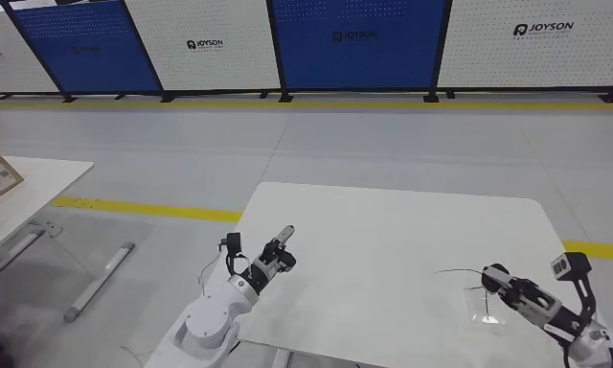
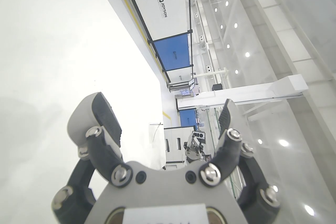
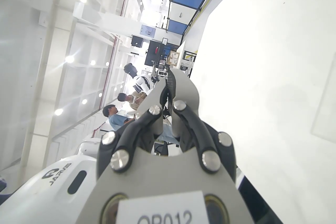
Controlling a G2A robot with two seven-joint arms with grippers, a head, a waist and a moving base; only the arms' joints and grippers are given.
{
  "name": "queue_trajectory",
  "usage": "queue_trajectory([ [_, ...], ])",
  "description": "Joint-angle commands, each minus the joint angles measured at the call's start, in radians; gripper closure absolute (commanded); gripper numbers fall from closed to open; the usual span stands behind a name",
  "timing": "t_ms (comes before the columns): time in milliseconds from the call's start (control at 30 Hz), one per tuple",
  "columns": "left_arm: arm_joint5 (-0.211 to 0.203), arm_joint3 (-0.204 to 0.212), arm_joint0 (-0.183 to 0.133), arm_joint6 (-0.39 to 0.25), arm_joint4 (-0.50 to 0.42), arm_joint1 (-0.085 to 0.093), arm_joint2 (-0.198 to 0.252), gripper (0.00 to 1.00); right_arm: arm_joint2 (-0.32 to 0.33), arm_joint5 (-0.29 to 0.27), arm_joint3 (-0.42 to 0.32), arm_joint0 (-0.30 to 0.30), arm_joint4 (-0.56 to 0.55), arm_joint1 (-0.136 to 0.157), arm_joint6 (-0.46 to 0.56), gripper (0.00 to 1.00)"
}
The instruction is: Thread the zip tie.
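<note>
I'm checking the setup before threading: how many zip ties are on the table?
1. A thin black zip tie lies on the white table near its right edge, beside the right gripper. More may hide under that gripper or the clear plastic sheet.

Partition panels bear logos; the right end effector bears a label.

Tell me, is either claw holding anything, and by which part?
The left gripper is open and empty. The right gripper is shut; the zip tie ends near its tip, but whether it is pinched cannot be told.
</note>
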Motion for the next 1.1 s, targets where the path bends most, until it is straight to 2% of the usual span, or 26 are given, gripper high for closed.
queue_trajectory([
  [0,0.0,0.0,0.0,-0.001,0.0,0.0,0.0,0.0,0.0,0.0,0.0,0.0,0.0,0.0,0.0,1.0],
  [233,-0.002,0.0,0.0,-0.003,-0.003,0.0,0.002,0.0,0.0,0.0,0.0,0.0,0.0,0.0,0.0,1.0],
  [300,-0.015,0.011,-0.005,-0.032,-0.026,0.0,0.006,0.0,-0.001,0.001,0.0,0.0,0.0,0.0,-0.006,1.0],
  [400,-0.004,0.023,-0.013,-0.173,-0.141,0.002,-0.001,0.0,-0.037,-0.023,-0.027,-0.005,0.015,-0.008,-0.036,1.0],
  [433,0.015,0.029,-0.018,-0.281,-0.212,0.006,-0.009,0.0,-0.05,-0.045,-0.034,-0.009,0.026,-0.012,-0.043,1.0],
  [467,0.024,0.039,-0.024,-0.347,-0.249,0.01,-0.027,0.0,-0.058,-0.058,-0.036,-0.012,0.032,-0.014,-0.049,1.0],
  [533,0.013,0.05,-0.027,-0.416,-0.264,0.016,-0.052,0.0,-0.07,-0.075,-0.036,-0.014,0.038,-0.017,-0.064,1.0],
  [600,0.018,0.052,-0.02,-0.51,-0.288,0.021,-0.053,0.0,-0.087,-0.08,-0.036,-0.017,0.035,-0.022,-0.09,1.0],
  [633,0.022,0.055,-0.021,-0.526,-0.282,0.023,-0.058,0.0,-0.098,-0.071,-0.036,-0.017,0.038,-0.023,-0.09,1.0],
  [667,0.021,0.053,-0.018,-0.494,-0.244,0.024,-0.06,0.0,-0.112,-0.048,-0.03,-0.014,0.027,-0.024,-0.081,1.0],
  [700,0.018,0.051,-0.017,-0.478,-0.233,0.024,-0.059,0.0,-0.112,-0.048,-0.03,-0.014,0.027,-0.024,-0.081,1.0],
  [1067,0.018,0.051,-0.017,-0.478,-0.233,0.024,-0.059,0.0,-0.112,-0.048,-0.03,-0.014,0.027,-0.024,-0.081,1.0],
])
